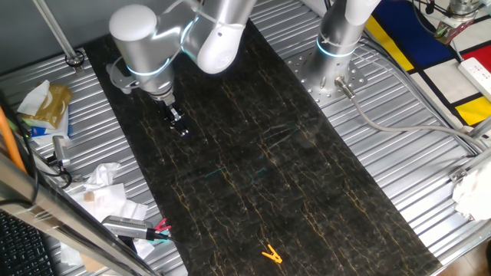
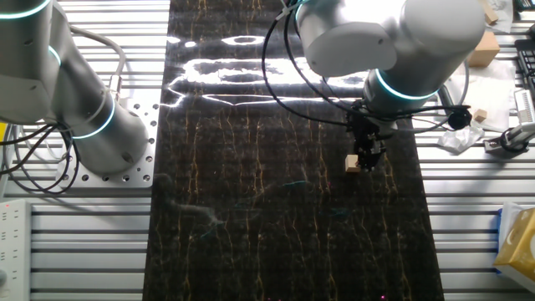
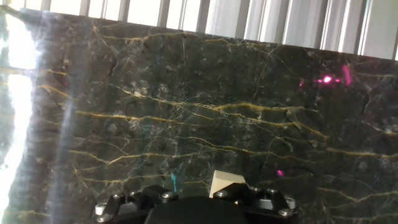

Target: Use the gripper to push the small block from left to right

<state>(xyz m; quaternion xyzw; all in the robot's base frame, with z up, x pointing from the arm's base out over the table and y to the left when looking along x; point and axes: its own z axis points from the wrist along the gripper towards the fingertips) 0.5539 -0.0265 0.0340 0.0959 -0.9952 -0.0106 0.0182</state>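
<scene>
The small block point(image 2: 353, 164) is a tiny pale tan cube on the dark marble mat point(image 2: 251, 234). My gripper point(image 2: 369, 155) is a narrow black tool pointing down at the mat, fingers wide open. Its tip stands right beside the block and seems to touch it. In one fixed view the gripper point(image 1: 179, 125) is near the mat's left edge and hides the block. In the hand view the block point(image 3: 225, 184) shows just above the gripper's black body point(image 3: 193, 208), slightly right of centre. The fingertips are out of sight there.
A yellow-orange clip point(image 1: 271, 254) lies on the mat near its front end. A second arm's base point(image 1: 336, 54) stands beside the mat. Tissues point(image 1: 103, 192) and tools point(image 1: 134, 228) lie on the ribbed metal table point(image 1: 399, 169) left of the mat.
</scene>
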